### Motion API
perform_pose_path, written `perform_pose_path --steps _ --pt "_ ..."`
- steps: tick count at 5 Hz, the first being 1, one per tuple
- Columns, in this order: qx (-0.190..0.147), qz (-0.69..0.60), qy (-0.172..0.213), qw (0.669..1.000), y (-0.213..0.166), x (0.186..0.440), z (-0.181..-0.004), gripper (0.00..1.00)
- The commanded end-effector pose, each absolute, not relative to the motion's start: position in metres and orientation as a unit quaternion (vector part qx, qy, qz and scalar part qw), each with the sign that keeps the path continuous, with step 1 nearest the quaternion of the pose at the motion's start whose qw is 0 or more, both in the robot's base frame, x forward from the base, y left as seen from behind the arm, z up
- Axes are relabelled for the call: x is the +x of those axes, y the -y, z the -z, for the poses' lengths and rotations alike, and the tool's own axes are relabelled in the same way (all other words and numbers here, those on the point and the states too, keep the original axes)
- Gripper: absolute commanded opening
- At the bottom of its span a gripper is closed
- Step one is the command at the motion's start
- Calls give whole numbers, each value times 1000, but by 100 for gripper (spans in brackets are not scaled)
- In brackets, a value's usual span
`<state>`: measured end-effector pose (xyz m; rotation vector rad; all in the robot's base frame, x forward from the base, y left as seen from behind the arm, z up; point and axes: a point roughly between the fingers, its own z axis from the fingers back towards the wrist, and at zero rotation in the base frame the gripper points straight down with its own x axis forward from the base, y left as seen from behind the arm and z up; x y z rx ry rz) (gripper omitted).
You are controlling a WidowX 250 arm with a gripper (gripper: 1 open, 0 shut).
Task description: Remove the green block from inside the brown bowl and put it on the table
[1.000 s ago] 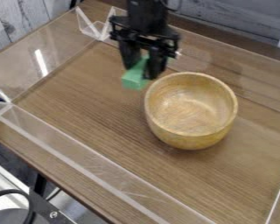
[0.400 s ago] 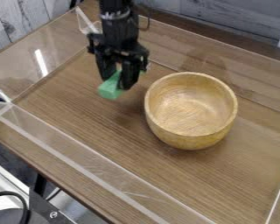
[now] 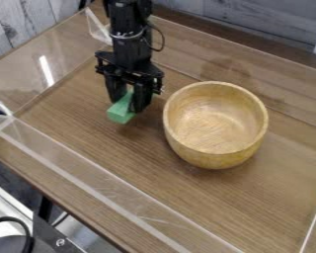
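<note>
My gripper (image 3: pixel 126 105) points straight down over the table (image 3: pixel 82 138), left of the brown bowl (image 3: pixel 216 124). Its black fingers are shut on the green block (image 3: pixel 121 109), a small bright green bar that hangs tilted between them. The block's lower end is at or just above the wood; I cannot tell whether it touches. The round wooden bowl stands upright and holds nothing.
Clear acrylic walls (image 3: pixel 68 168) edge the tabletop at the front, left and back. Bare wood lies in front of the gripper and the bowl. A black cable loop (image 3: pixel 16 237) shows below the table at the bottom left.
The gripper has carried the green block down and to the left, away from the bowl's rim, and now stands low over the table. The bowl has not moved.
</note>
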<state>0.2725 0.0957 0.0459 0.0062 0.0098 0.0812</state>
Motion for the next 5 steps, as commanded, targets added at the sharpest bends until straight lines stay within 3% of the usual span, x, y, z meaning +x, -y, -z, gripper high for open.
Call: perform_pose_path --steps 1,4,5 --pt "16 -38 28 999 -98 284 -65 0" --pt "18 -59 17 998 -116 286 -48 0" --pt "16 -63 18 998 -117 285 -53 100"
